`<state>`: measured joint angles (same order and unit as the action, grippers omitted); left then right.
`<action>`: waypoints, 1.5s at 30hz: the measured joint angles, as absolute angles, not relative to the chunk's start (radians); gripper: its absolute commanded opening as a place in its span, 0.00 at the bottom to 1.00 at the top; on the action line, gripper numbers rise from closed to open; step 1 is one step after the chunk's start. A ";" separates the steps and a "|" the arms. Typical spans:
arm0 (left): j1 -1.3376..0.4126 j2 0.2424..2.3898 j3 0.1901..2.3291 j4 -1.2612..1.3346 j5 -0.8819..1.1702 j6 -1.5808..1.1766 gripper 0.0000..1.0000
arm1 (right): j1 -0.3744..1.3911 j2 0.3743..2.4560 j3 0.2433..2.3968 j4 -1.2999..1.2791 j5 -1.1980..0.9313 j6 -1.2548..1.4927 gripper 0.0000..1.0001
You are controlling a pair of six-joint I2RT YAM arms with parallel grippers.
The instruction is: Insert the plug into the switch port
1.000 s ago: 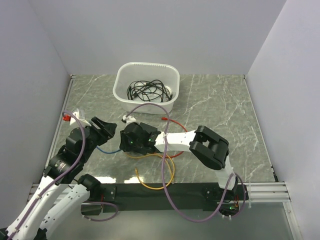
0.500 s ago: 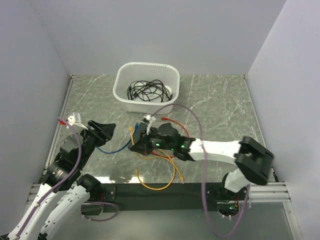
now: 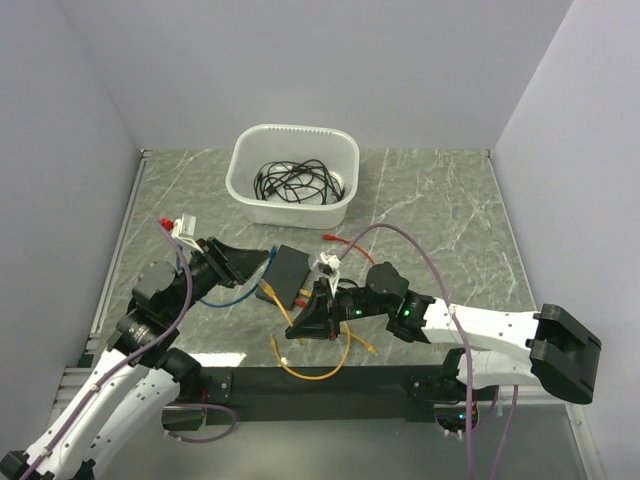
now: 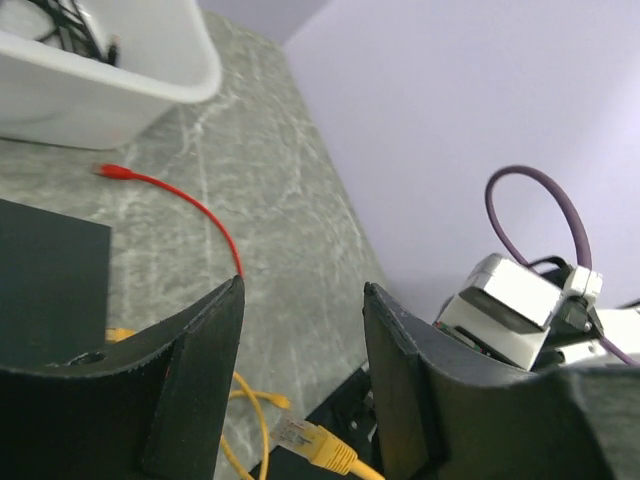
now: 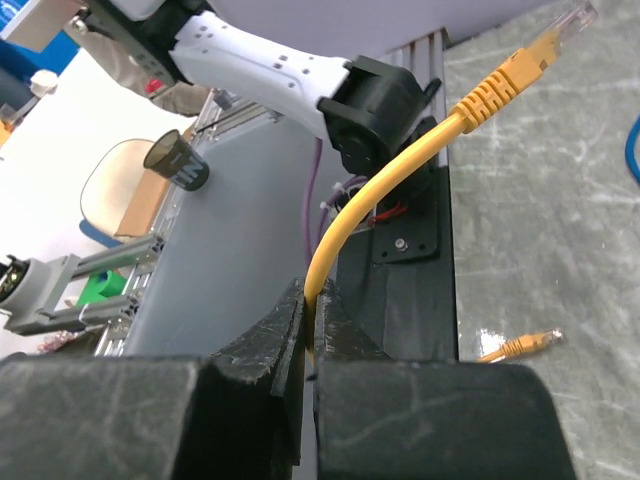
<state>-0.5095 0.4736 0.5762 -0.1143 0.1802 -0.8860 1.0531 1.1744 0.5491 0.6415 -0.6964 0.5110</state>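
Observation:
The black switch (image 3: 284, 272) lies flat on the marble table left of centre; its dark top also shows in the left wrist view (image 4: 45, 275). My left gripper (image 3: 255, 262) is open, its tips just left of the switch, with a yellow plug and yellow cables showing between its fingers (image 4: 300, 290). My right gripper (image 3: 301, 328) is shut on a yellow cable (image 5: 400, 170) and holds it off the table near the front edge, below the switch. The cable's yellow plug (image 5: 558, 22) sticks out free beyond the jaws. It also shows low in the left wrist view (image 4: 300, 435).
A white tub (image 3: 293, 175) of black cables stands at the back. A red cable (image 3: 335, 240) and a blue cable (image 3: 225, 297) lie beside the switch. More yellow cable loops on the table (image 3: 330, 370) by the black base bar.
My right arm has stretched out and swung its gripper toward the near edge with the yellow cable, uncovering the switch. My left gripper has moved right, up to the switch.

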 measured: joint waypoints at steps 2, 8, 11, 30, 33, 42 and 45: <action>-0.509 0.486 0.576 -0.092 0.221 -0.889 0.56 | 1.053 1.155 0.549 0.634 -0.701 0.499 0.00; -0.508 0.485 0.564 -0.064 0.268 -0.894 0.55 | 1.053 1.100 0.549 0.627 -0.704 0.480 0.00; -0.507 0.466 0.532 -0.025 0.289 -0.909 0.52 | 1.053 1.091 0.549 0.627 -0.704 0.477 0.00; -0.507 0.485 0.464 0.132 0.371 -1.019 0.45 | 1.039 1.143 0.548 0.694 -0.694 0.498 0.00; -0.507 0.480 0.463 0.134 0.377 -1.025 0.43 | 1.032 1.155 0.548 0.723 -0.692 0.510 0.00; -0.507 0.474 0.461 0.153 0.386 -1.043 0.28 | 1.022 1.181 0.547 0.776 -0.690 0.538 0.00; -0.507 0.474 0.461 0.154 0.386 -1.045 0.20 | 1.022 1.182 0.545 0.778 -0.690 0.541 0.00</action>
<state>-0.5072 0.4736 0.4610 0.1535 0.3859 -1.0447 1.0222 1.1824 0.5453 0.7784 -0.6895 0.5411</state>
